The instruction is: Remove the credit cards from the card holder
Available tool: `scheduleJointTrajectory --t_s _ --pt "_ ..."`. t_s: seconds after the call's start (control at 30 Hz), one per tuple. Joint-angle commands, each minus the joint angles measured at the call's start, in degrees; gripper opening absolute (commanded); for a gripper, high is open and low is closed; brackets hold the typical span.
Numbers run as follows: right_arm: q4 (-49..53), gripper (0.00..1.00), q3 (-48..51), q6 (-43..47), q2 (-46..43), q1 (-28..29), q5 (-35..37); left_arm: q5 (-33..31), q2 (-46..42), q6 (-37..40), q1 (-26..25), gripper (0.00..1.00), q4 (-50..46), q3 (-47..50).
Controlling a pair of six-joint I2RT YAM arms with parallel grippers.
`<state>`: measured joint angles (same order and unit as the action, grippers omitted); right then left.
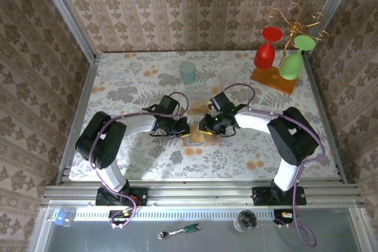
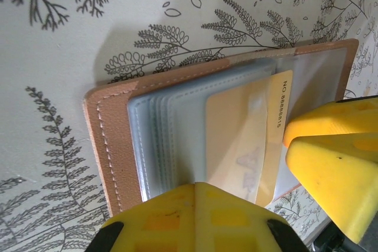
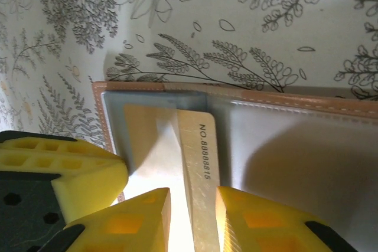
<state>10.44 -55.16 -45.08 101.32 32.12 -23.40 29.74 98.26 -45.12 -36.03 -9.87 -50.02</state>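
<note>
The card holder lies open on the table between both grippers. Its tan leather edge frames several grey-blue plastic sleeves. An orange-tan credit card sticks partway out of a sleeve, showing a printed number. My left gripper is shut, with its tip pressing down on the sleeves. My right gripper is open a little, and the card's bare numbered strip lies in the gap between its jaws. The right gripper's fingers also show at the holder's right end in the left wrist view.
At the back stand a teal cup and a clear glass. A gold wire rack on an orange wooden base holds a red glass and a green one. A small tan flat piece lies just behind the holder.
</note>
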Motion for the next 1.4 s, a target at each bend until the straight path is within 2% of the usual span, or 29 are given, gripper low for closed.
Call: scheduleJointTrajectory --t_s 0.0,0.67,1.03,1.37 --pt "0.0 0.27 1.1 -0.5 0.6 -0.4 -0.5 -0.8 1.0 1.5 -0.3 0.00 -2.0 -0.2" --pt "-4.6 0.21 2.2 -2.6 2.3 -0.7 -5.1 -1.2 1.2 1.5 -0.4 0.00 -3.0 -0.6" --pt "-4.5 0.13 3.4 -2.5 0.5 -1.3 -3.9 -1.7 0.6 1.3 -0.4 0.00 -3.1 -0.4" --pt "-2.8 0.11 4.9 -1.1 -1.9 -3.2 -3.1 -1.8 0.4 1.3 -0.4 0.00 -3.1 -0.3"
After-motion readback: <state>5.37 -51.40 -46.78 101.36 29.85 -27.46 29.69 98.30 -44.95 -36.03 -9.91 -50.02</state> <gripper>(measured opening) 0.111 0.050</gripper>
